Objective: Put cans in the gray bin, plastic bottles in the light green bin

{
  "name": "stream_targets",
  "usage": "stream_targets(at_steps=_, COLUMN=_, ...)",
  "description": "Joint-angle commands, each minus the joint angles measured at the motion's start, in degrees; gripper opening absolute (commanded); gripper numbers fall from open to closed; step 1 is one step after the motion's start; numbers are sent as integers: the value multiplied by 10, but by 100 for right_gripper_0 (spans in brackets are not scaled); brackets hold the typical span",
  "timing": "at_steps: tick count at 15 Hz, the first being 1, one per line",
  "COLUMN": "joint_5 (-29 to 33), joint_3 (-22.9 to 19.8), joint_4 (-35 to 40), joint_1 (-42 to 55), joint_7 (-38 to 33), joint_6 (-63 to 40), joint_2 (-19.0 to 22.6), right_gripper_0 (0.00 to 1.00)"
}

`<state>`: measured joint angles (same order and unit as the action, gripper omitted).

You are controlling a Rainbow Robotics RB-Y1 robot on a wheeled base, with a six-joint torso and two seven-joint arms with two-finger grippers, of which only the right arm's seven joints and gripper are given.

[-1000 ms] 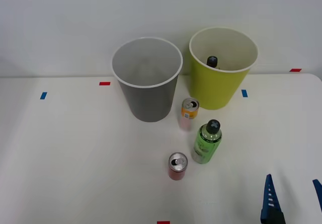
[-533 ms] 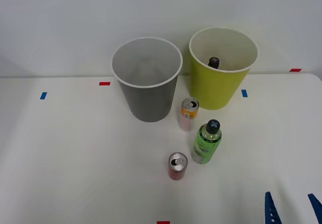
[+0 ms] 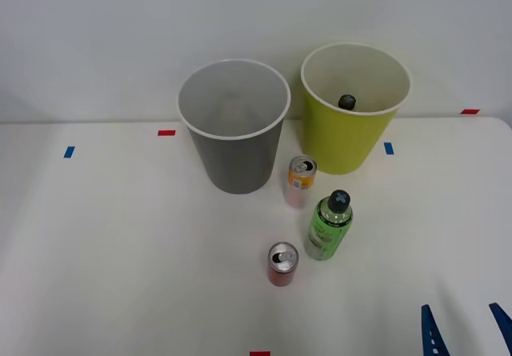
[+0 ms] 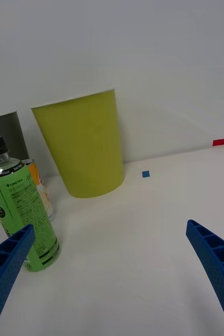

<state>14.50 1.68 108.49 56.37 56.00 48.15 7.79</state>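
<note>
With the right gripper (image 3: 466,332) spread wide and empty, the upright green-labelled, dark-capped plastic bottle (image 3: 328,226), likely light and slick, is best gripped mid-body.

Green bottle (image 3: 329,226) stands between orange can (image 3: 300,181) and red can (image 3: 282,263); right side open.

White table (image 3: 120,252) w/ gray bin (image 3: 233,128), light green bin (image 3: 352,112), 2 cans (image 3: 282,263), green-labelled bottle (image 3: 329,226), tape marks (image 3: 166,133).
</note>
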Motion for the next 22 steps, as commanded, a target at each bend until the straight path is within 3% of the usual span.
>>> stream_targets(at_steps=1, joint_5=2, joint_3=-3, joint_4=0, joint_1=-4, joint_7=-6, joint_6=-1, joint_2=6, right_gripper_0=100)
stream_targets(at_steps=17, joint_5=8, joint_3=-4, joint_4=-1, joint_1=-10, joint_7=-9, joint_6=-1, joint_2=12, right_gripper_0=100)
stream_targets(at_steps=22, joint_5=7, joint_3=-14, joint_4=-1, joint_1=-9, joint_7=-6, joint_6=18, joint_2=30, right_gripper_0=100)
